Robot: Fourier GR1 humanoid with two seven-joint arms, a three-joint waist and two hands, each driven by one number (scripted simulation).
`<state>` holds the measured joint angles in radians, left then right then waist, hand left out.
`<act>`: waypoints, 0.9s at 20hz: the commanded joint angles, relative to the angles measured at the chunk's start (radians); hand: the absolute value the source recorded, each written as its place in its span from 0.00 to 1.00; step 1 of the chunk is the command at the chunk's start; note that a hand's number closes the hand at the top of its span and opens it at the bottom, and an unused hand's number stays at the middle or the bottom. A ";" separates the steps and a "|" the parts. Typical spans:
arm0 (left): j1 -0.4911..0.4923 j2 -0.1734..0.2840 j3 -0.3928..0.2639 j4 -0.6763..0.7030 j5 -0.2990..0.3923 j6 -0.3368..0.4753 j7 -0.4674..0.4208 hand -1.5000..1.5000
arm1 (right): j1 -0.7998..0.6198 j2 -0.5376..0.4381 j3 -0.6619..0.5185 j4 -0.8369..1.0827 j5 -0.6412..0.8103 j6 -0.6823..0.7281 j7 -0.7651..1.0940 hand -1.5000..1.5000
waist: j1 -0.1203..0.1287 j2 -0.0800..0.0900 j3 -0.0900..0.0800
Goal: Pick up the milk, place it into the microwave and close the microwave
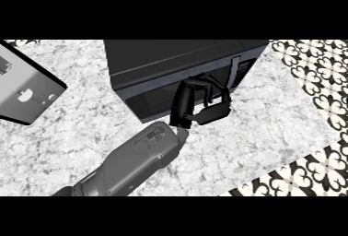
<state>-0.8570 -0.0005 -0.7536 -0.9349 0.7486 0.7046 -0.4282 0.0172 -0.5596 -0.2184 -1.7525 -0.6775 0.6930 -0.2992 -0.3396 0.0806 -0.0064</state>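
Note:
The black microwave (170,60) stands at the back of the marble counter, and its dark door (146,99) lies flush with the front. My left hand (204,108) is up against the right part of that door, just left of the vertical handle (235,73). The fingers (185,99) are bent and touch the door; nothing is held in them. The grey forearm (136,161) comes in from the lower left. No milk shows anywhere. The right hand is out of view.
A grey flat panel (27,90) with small cut-outs lies at the far left edge. The counter (258,133) ends at the right and lower right, where patterned black-and-white floor (319,73) shows.

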 commanded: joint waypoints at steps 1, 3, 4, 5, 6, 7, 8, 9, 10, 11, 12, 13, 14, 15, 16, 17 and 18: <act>-0.068 0.000 0.040 0.067 0.038 -0.012 -0.018 1.00 | -0.012 -0.016 0.002 -0.005 -0.035 0.008 0.016 0.00 | -0.011 0.009 0.001; -0.050 0.000 0.034 0.082 0.041 -0.015 -0.044 1.00 | -0.009 -0.023 -0.011 -0.009 -0.048 0.002 0.019 0.00 | -0.022 0.011 0.000; -0.065 0.000 0.044 0.086 0.048 -0.014 -0.043 1.00 | -0.015 -0.031 -0.013 -0.007 -0.052 0.003 0.024 0.00 | -0.016 0.011 0.001; -0.067 0.000 0.040 0.081 0.053 -0.016 -0.055 1.00 | -0.021 -0.023 -0.004 -0.017 -0.051 -0.001 0.024 0.00 | -0.017 0.012 0.000; -0.058 0.000 0.046 0.083 0.066 -0.008 -0.059 1.00 | -0.017 -0.044 -0.017 -0.010 -0.062 0.005 0.032 0.00 | -0.024 0.012 0.000; -0.050 0.000 0.041 0.094 0.069 -0.023 -0.069 1.00 | -0.014 -0.046 -0.018 -0.014 -0.064 0.006 0.034 0.00 | -0.020 0.012 0.000; -0.069 0.000 0.043 0.085 0.074 -0.021 -0.068 1.00 | -0.029 -0.041 -0.013 -0.011 -0.072 0.003 0.033 0.00 | -0.021 0.019 0.001; -0.062 0.000 0.040 0.097 0.073 -0.015 -0.082 1.00 | -0.014 -0.041 -0.018 -0.006 -0.085 -0.004 0.039 0.00 | -0.021 0.012 0.002; -0.067 0.000 0.038 0.097 0.078 -0.024 -0.091 1.00 | -0.034 -0.048 -0.022 -0.007 -0.083 -0.008 0.040 0.00 | -0.007 0.015 0.001; -0.062 0.000 0.034 0.100 0.085 -0.018 -0.093 1.00 | -0.026 -0.050 -0.028 -0.001 -0.094 -0.005 0.040 0.00 | -0.025 0.018 0.002; -0.065 0.000 0.038 0.099 0.097 -0.024 -0.095 1.00 | -0.027 -0.058 -0.023 -0.007 -0.099 0.002 0.047 0.00 | -0.022 0.016 0.002; -0.073 0.000 0.036 0.100 0.104 -0.025 -0.096 1.00 | -0.023 -0.055 -0.026 0.003 -0.099 0.001 0.045 0.00 | -0.024 0.016 0.004; -0.069 0.000 0.038 0.110 0.101 -0.022 -0.107 1.00 | -0.029 -0.065 -0.028 -0.009 -0.105 0.003 0.050 0.00 | -0.025 0.017 0.002; -0.077 0.000 0.030 0.112 0.107 -0.024 -0.101 1.00 | -0.035 -0.071 -0.034 -0.001 -0.109 0.000 0.052 0.00 | -0.022 0.017 0.004; -0.062 0.000 0.025 0.111 0.111 -0.025 -0.117 1.00 | -0.030 -0.076 -0.038 0.000 -0.114 -0.005 0.059 0.00 | -0.030 0.018 0.002; -0.075 0.000 0.028 0.103 0.121 -0.021 -0.116 1.00 | -0.045 -0.075 -0.026 -0.014 -0.121 -0.010 0.065 0.00 | -0.023 0.016 0.000; -0.075 0.000 0.027 0.115 0.114 -0.022 -0.131 1.00 | -0.043 -0.084 -0.034 -0.003 -0.129 -0.002 0.066 0.00 | -0.018 0.017 0.002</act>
<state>-0.8666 -0.0005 -0.7679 -0.9053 0.8433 0.7042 -0.5609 -0.0163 -0.6272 -0.2473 -1.7579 -0.7854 0.6901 -0.2454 -0.3554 0.0848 -0.0029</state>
